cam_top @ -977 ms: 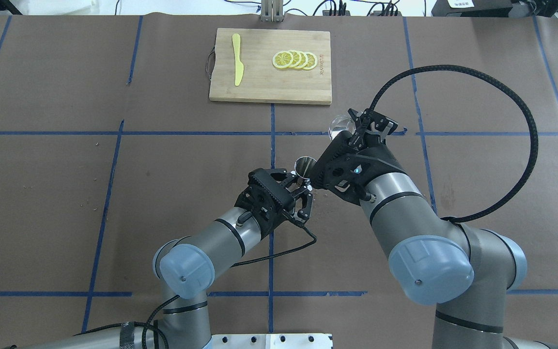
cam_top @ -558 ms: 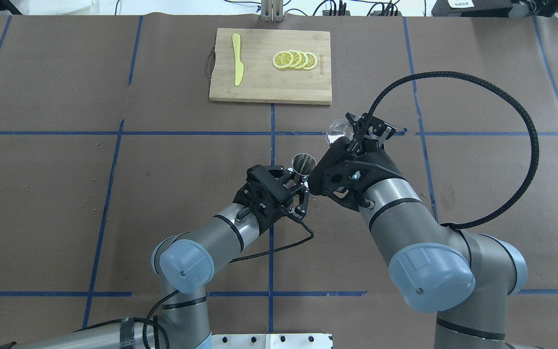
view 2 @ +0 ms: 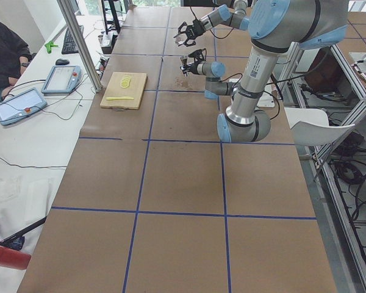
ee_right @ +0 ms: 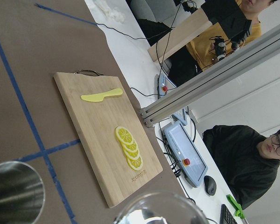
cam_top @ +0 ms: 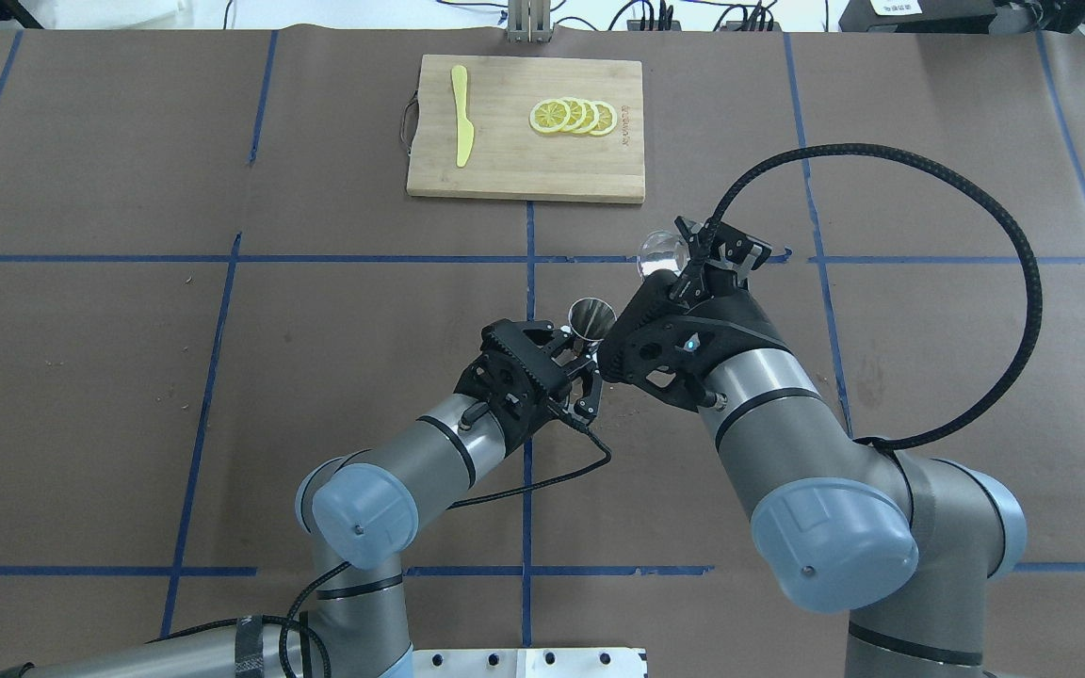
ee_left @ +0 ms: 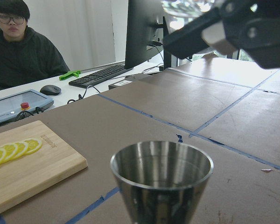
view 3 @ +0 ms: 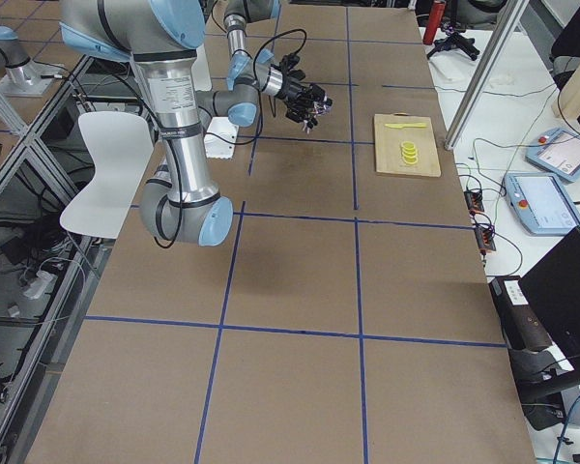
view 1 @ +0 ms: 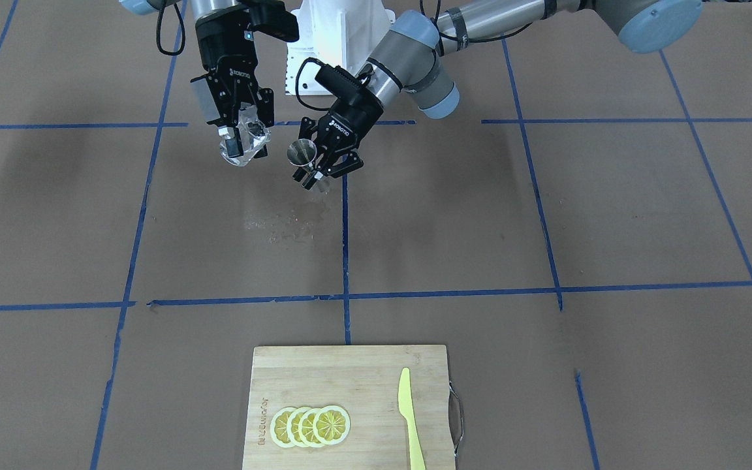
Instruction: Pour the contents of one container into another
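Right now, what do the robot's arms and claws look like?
The left arm and right arm are silver-grey tubes with pale blue joint caps. The left claw and right claw are black, lettered ROBOTIQ in white. A thick braided black cable loops off the right wrist; a thinner cable trails from the left.

the metal cup (ee_left: 161, 177) and glass (ee_right: 158, 210) are cut off by wrist-view edges.

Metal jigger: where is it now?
In the overhead view, the metal jigger is held near the table centre by the left tool, left of the glass.
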Available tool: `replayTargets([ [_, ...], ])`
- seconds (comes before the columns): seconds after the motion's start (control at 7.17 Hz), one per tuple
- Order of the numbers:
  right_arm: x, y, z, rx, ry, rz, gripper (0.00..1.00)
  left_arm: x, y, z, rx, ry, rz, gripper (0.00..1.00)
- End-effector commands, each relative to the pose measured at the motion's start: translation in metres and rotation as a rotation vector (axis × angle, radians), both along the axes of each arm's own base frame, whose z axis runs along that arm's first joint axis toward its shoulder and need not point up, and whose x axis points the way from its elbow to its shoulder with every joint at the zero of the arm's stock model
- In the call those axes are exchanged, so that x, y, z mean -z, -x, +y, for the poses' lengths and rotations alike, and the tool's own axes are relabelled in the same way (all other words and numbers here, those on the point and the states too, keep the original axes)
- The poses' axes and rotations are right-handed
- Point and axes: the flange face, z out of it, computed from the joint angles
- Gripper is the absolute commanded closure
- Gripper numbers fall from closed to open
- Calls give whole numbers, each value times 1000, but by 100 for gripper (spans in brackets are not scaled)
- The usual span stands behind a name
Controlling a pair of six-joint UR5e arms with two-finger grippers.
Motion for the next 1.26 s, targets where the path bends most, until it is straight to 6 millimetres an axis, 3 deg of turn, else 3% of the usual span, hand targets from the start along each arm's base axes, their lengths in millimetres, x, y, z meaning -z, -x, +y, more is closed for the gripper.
replayTargets([
  [0.0,3,6,9,-11,-27,28,100,4,0,0,0,-1,4,100],
  [0.56,5,15,15,3,-34,36,100,7,-6,1,-3,-1,5,100],
  [1.12,15,22,11,-38,-51,34,100,16,-18,15,-25,-2,11,100],
])
